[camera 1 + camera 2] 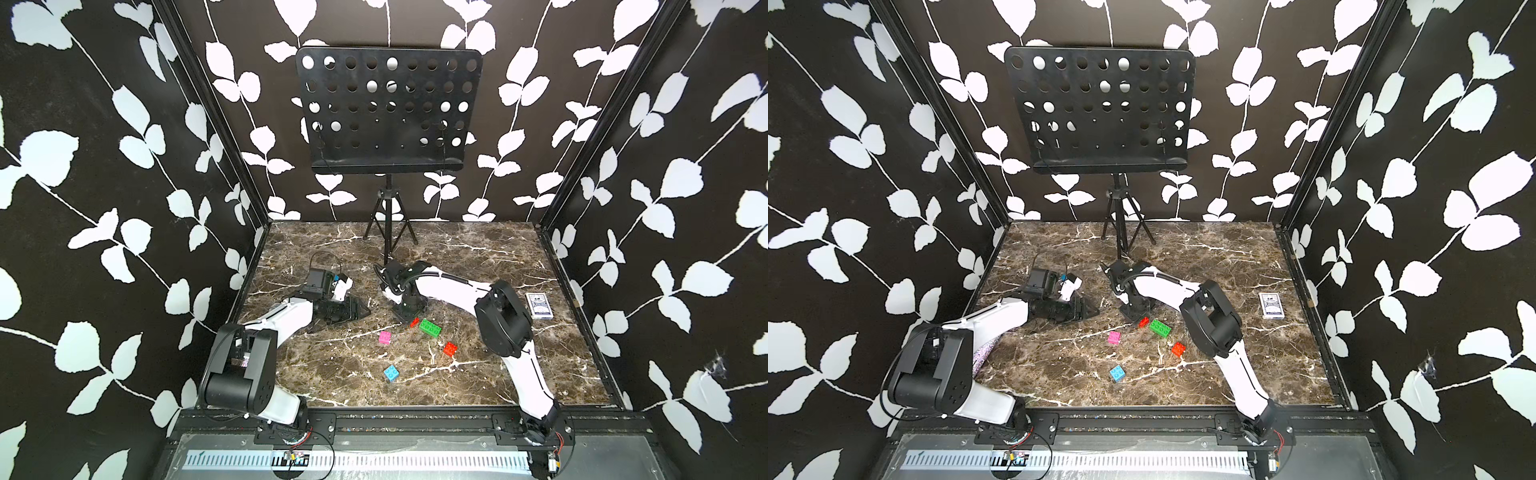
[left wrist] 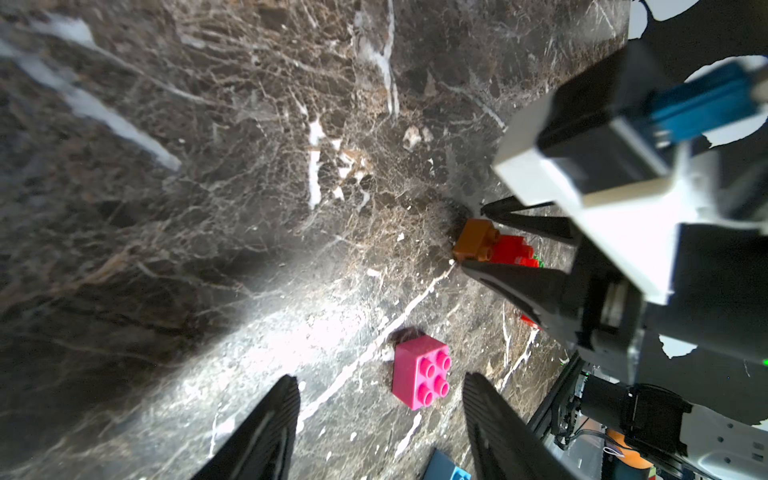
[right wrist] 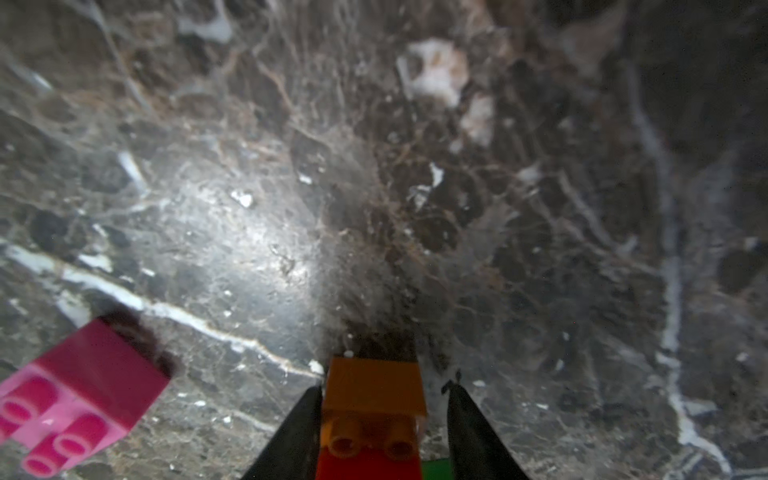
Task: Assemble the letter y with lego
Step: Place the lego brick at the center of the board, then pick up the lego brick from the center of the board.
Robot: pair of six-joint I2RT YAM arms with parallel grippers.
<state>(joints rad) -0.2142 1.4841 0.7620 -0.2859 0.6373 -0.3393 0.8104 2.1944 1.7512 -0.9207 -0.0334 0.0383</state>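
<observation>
- Table top of brown veined marble (image 1: 498,257) carries everything, with a black perforated music stand (image 1: 388,110) at the back and a blue-patterned card box (image 1: 538,306) over by the right arm
- Right gripper (image 3: 382,386) is down at the table with its jaws apart either side of a small brown-orange studded brick (image 3: 374,399); one finger (image 3: 299,432) touches the brick's side, while the other stands off it with a strip of table showing between
- That brown-orange studded brick stands upright, studs up, right beside a red square brick (image 3: 365,467); in a top view only a corner of the red square brick (image 1: 414,322) peeks out by the gripper, just beside the long green brick (image 1: 430,327)
- Left gripper (image 2: 380,377) is held low over the table, jaws wide apart and gripping nothing; the pink square brick (image 2: 419,372) sits on the marble just beyond its fingertips
- Orange-red square brick (image 1: 449,348) lies near the long green brick, towards the front, and the light blue square brick (image 1: 391,372) sits by itself closer to the front edge
</observation>
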